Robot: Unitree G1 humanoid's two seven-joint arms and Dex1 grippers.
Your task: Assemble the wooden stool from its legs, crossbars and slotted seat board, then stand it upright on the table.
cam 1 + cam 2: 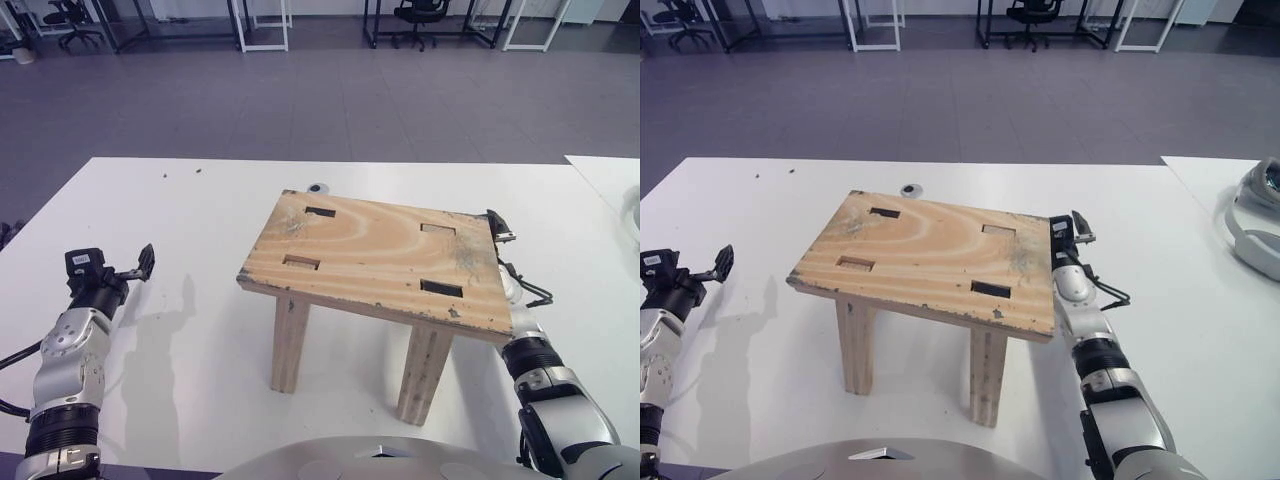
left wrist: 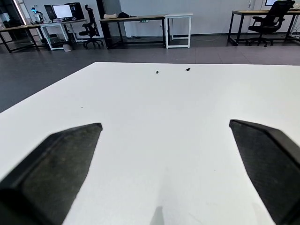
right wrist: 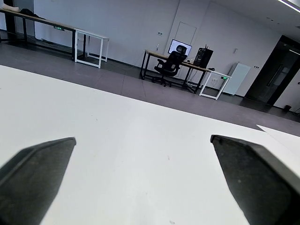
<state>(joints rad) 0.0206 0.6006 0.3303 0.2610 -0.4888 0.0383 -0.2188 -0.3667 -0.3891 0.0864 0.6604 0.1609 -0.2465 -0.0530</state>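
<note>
A white table [image 1: 200, 210] carries the wooden stool [image 1: 380, 255], which stands upright near its middle, seat up and feet on the surface. The seat board [image 1: 370, 240] lies flat on top, its pale grain worn dark along the edges and corners. Two legs [image 1: 289, 340] show beneath the stool's near edge, both planted on the table.

The left gripper [image 1: 140, 265] hovers well to the left of the stool, low over the table, touching nothing. Its two dark fingers [image 2: 61, 164] are spread wide with only bare tabletop between them. The right gripper [image 1: 497, 226] sits just beside the stool's right edge, near the far right corner of the seat. From the head views it is not clear whether it touches the wood. Its fingers [image 3: 33, 168] are likewise spread wide and grip nothing.

Four rectangular slots [image 1: 441, 288] pierce the stool's seat, one near each corner. The near right and far left ones look dark, the other two pale.

A small round disc [image 1: 319, 188] lies on the table just behind the stool's far left corner. A few dark specks [image 1: 165, 175] dot the table farther behind the stool to the left.
</note>
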